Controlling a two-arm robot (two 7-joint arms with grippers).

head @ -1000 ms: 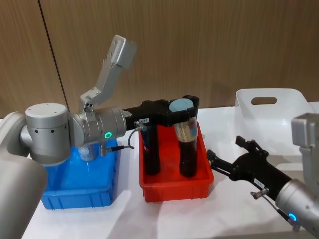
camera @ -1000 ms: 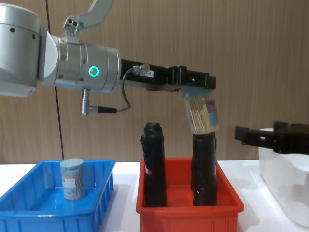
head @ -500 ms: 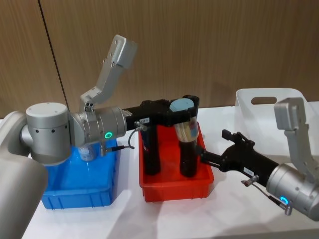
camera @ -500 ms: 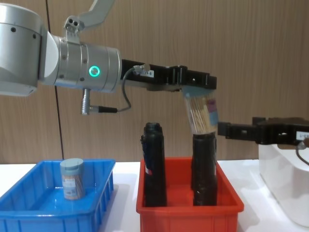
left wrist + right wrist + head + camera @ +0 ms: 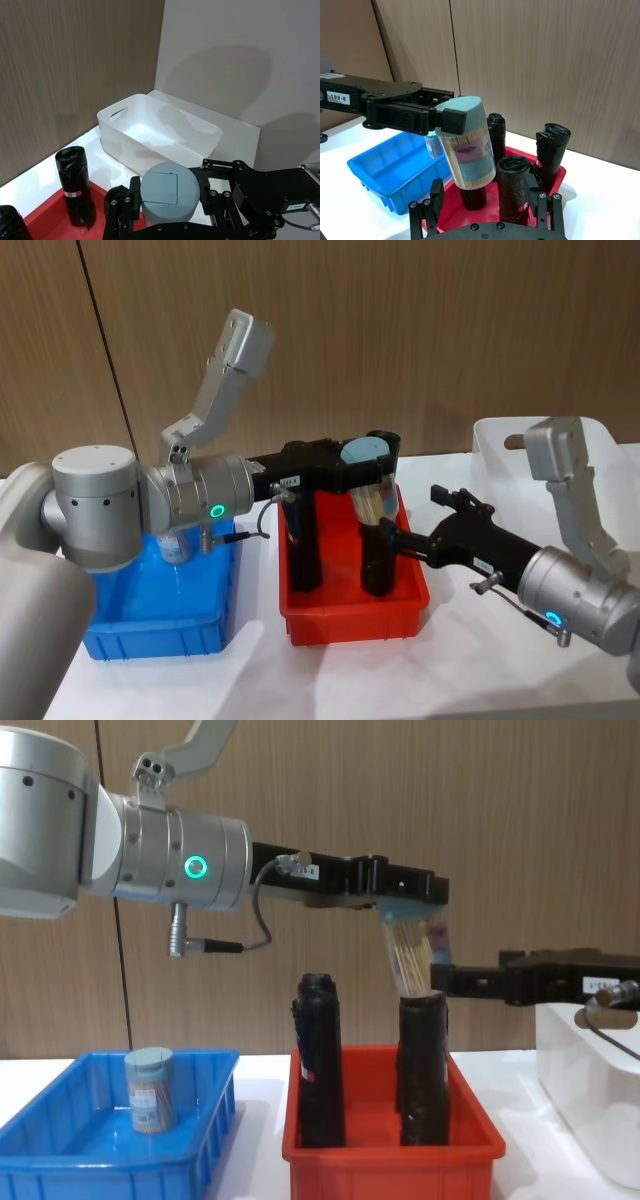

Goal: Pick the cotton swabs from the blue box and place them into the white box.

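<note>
The left gripper was clamped on a tilted swab jar above the red bin. The right gripper, its fingers apart, sat just beside that jar. A second jar stood in the blue box. The white box was at the far right.

black cylinders in red bin stand between blue box and white box.

Two jars of cotton swabs are counted. Four black cylinders are counted in the right wrist view. One blue box, one red bin and one white box are noted.
</note>
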